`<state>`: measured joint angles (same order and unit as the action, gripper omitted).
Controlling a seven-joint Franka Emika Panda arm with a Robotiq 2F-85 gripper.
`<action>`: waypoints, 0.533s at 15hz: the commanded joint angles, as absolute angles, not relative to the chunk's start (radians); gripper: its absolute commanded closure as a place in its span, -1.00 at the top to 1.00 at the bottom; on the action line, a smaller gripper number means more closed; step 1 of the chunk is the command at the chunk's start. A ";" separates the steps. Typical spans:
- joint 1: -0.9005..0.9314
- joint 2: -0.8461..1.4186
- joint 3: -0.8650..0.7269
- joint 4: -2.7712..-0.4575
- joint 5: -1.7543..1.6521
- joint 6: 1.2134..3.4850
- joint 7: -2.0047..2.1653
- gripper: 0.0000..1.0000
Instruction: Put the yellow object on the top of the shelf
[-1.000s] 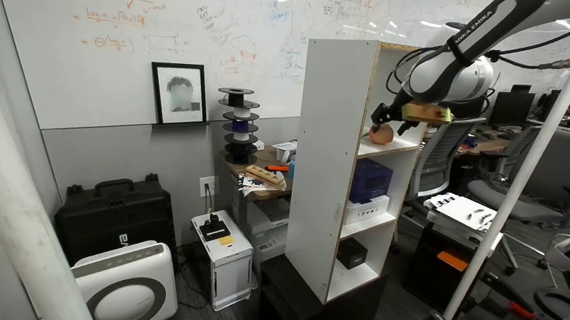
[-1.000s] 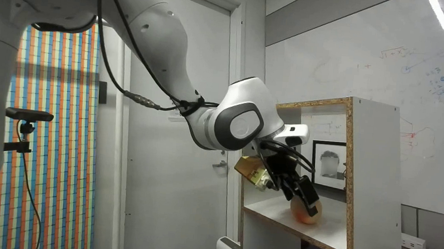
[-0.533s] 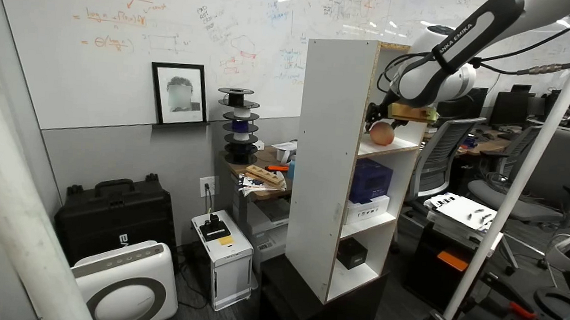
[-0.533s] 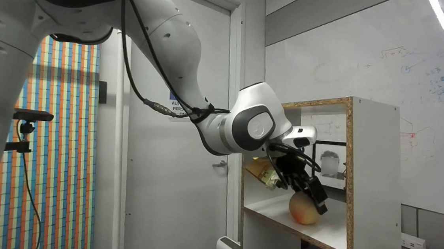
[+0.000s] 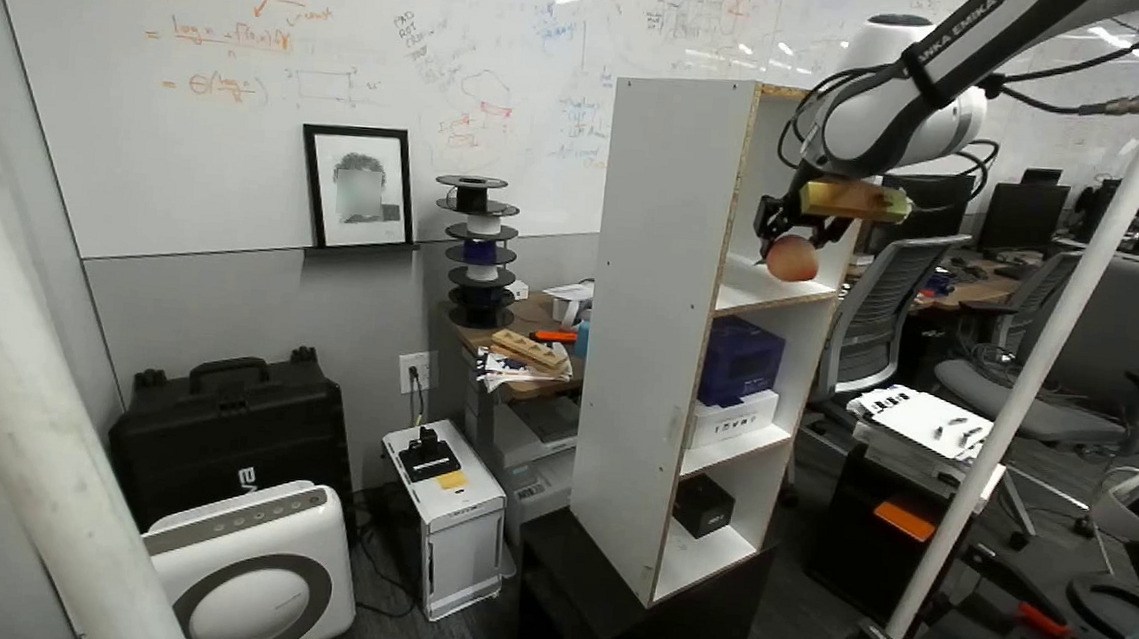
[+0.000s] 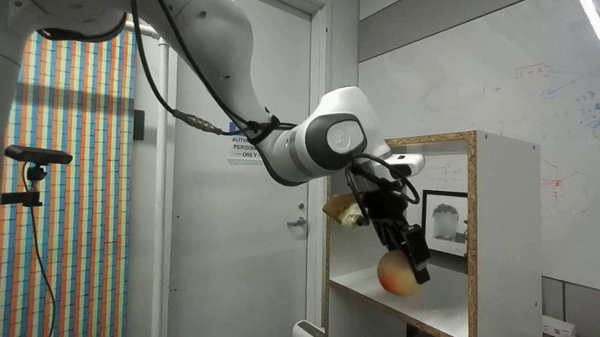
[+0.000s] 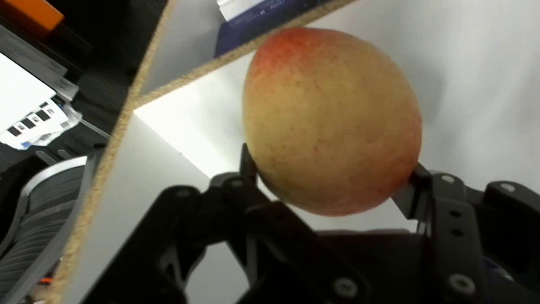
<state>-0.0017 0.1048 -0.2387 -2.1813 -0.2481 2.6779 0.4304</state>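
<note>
The yellow object [image 7: 332, 122], a round orange-yellow fruit-like ball with a red patch, sits between the black fingers of my gripper [image 7: 331, 174], which is shut on it. The fingers touch it from both sides in the wrist view. In both exterior views the ball [image 5: 793, 259] hangs slightly above the floor of the uppermost compartment, near its open front. The white shelf [image 5: 666, 296] stands upright on a dark base. Its top [image 5: 789, 92] is above the gripper; the upper surface is hardly visible from these angles.
A blue box [image 5: 742, 362] on a white box [image 5: 735, 421] fills the middle compartment. Below is a small black box [image 5: 703, 504]. A yellowish block [image 5: 854, 199] is fixed beside my gripper. Chipboard edges [image 6: 473, 246] frame the opening; a white pole [image 5: 1038, 362] stands nearby.
The fingers have come together around the ball. Over the last half second gripper and ball have risen a little and moved outward toward the compartment's open front.
</note>
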 commanded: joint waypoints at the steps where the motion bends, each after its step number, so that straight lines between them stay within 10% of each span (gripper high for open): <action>1: -0.037 -0.108 -0.204 -2.254 -0.259 2.434 0.399 -0.08; 8: -0.078 -0.381 -0.077 -2.145 -0.260 1.893 0.324 -0.08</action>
<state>-0.0611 -0.2865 -0.1398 -2.2060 -0.2755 2.0176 0.3448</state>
